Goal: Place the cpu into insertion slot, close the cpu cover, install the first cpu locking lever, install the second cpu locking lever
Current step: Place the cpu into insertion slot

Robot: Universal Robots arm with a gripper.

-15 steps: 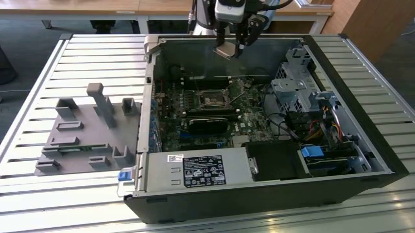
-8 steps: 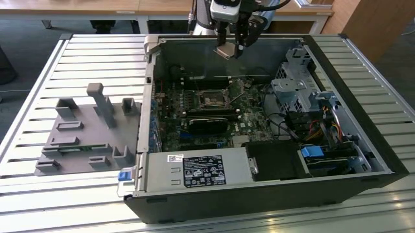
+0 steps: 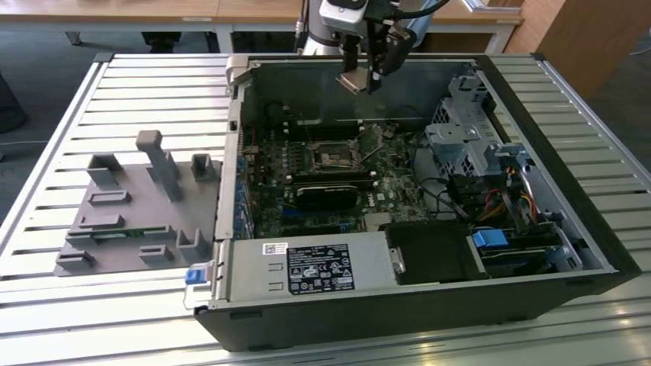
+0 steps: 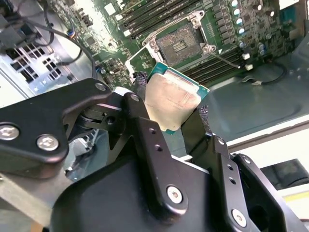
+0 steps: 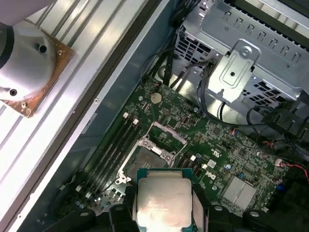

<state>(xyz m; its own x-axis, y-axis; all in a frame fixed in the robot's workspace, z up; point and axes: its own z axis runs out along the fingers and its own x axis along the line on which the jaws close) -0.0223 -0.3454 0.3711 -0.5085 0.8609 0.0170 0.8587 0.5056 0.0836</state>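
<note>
**Chip in the air, socket waiting below**

The gripper hangs high over the open computer case, up near its far wall, and its two black fingers are clamped on the cpu. Both wrist views show it plainly: the pale silvery square of the cpu sits pinched by two opposite edges, green rim peeking out around the metal top, tilted rather than level in the exterior view. So the tool is loaded and the grip looks firm.

Down on the green motherboard, the insertion slot lies bare. In the second wrist view the insertion slot shows its dark square bed inside the silvery rim, nothing seated in it. In the first wrist view a thin silvery frame stands up at the slot's far edge; I take that for the cpu cover, swung open, though I can't make out its hinge. A thin lever I can pick out beside the slot in the second wrist view.

By my reading this is step one, the placing of the chip, and it is only partway: cpu and slot are well apart, with clear air between them. None of the closing or locking work shows as done.

What this placing calls for, as I judge it: the chip has to be brought level and squared to the slot's outline, centred over that dark bed, and set down gently without dragging across it. The raised frame beside the slot and the memory sticks alongside leave little room for a crooked approach.
</note>
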